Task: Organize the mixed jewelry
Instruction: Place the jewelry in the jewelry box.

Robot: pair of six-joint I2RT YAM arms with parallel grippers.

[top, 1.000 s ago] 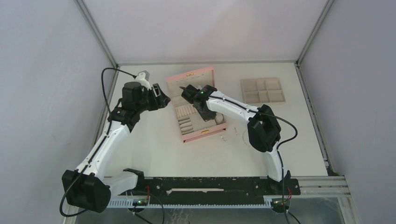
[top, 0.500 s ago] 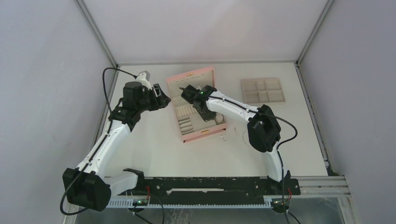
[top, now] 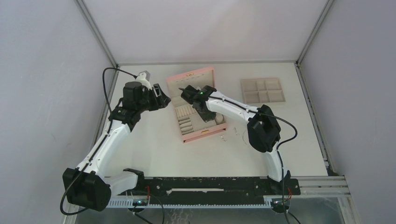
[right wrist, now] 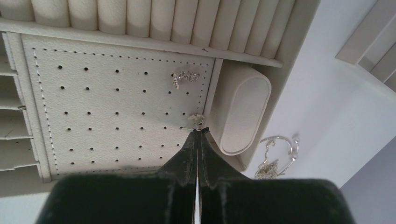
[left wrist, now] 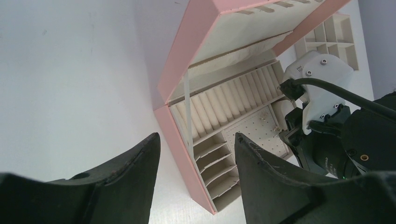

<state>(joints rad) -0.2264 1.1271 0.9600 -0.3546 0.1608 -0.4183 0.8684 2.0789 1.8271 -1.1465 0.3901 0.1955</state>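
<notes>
Landmark: the pink box (top: 204, 134) is sitting open in the middle of the surface (top: 163, 149), its lid (left wrist: 187, 51) standing up at the far side.
Right claw: the right claw (right wrist: 197, 133) is reaching down inside the box, tips pressed fully together, hovering at the right edge of the perforated panel (right wrist: 116, 107).
At the tips: a tiny silver stud (right wrist: 196, 116) is lying right against them. I cannot tell whether it is being pinched or merely touched.
Left claw: the left claw (left wrist: 197, 139) is hanging just left of the box, jaws spread wide, gripping nothing.
Task pieces: the mixed jewelry (top: 224, 137) is lying split up. The stud and a sparkly earring (right wrist: 186, 77) are resting on the panel inside the box, and a hoop cluster (right wrist: 266, 168) is lying on the surface just off the box's near right corner.
Crowding the tips: the oval pillow (right wrist: 243, 109) is sitting just right of them in the box, with the ring rolls (right wrist: 140, 16) lining the panel's far side.
In the way: the right forearm (top: 229, 106) is crossing above the box's right half, and its elbow (top: 264, 128) is covering part of the surface right of the box.
Farther off: the beige tray (top: 261, 91) is lying well right of the box.
</notes>
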